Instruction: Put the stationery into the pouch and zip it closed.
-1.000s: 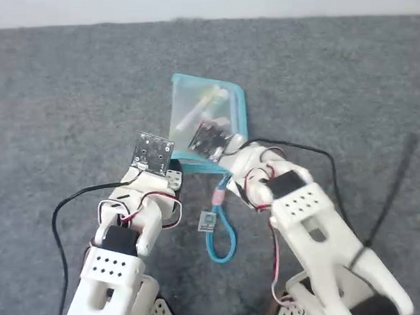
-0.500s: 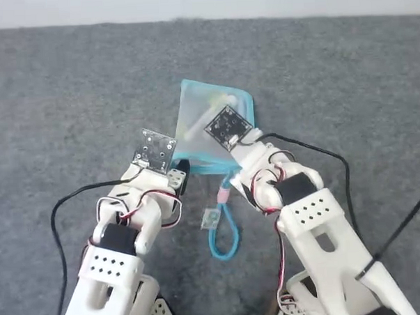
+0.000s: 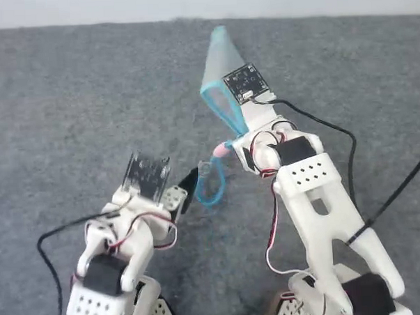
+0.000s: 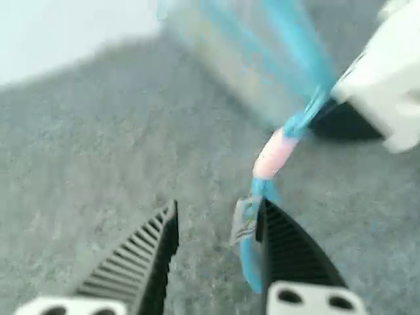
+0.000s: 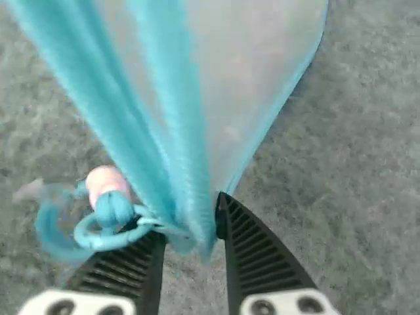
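Upper centre, your right hand point(image 5: 190, 223) pinches the edge of the pouch point(image 3: 218, 66) and holds it clear of the desk point(image 3: 68, 101), while your left hand point(image 4: 216, 210) gapes empty beside the zip cord point(image 3: 211, 187) at mid-frame; tug that cord hard and the pouch may slip from the thin pinch.

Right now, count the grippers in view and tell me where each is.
2. The left gripper is open beside the blue cord loop; the right gripper is shut on the pouch, holding it off the table.
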You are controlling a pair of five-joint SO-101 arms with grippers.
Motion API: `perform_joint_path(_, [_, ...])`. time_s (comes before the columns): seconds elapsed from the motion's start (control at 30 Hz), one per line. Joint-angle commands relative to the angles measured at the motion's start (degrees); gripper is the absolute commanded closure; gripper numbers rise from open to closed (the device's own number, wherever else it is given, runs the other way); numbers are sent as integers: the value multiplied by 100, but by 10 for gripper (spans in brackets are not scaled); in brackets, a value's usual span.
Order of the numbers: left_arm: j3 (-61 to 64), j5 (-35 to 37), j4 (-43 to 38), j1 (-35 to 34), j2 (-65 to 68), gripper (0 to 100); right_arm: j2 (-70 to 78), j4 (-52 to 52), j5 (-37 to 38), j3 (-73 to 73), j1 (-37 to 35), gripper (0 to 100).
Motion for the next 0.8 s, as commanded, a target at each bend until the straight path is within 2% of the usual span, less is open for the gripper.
perform_joint_path(0.0, [136, -123, -53, 158, -431, 808, -48, 154, -97, -316, -4, 992])
perform_joint_path(0.17, [312, -220, -457, 352, 132, 808, -57, 435, 44, -334, -435, 992])
perform_joint_path(0.3, [514, -229, -1248, 352, 826, 808, -110, 567, 229, -290, -804, 992])
perform_joint_path(0.67, [541, -237, -2831, 369, 2576, 808, -1358, 505, 651, 659, -1235, 992])
perform_joint_path(0.77, [558, -237, -3103, 554, 2884, 808, -1508, 409, 703, 835, -1297, 992])
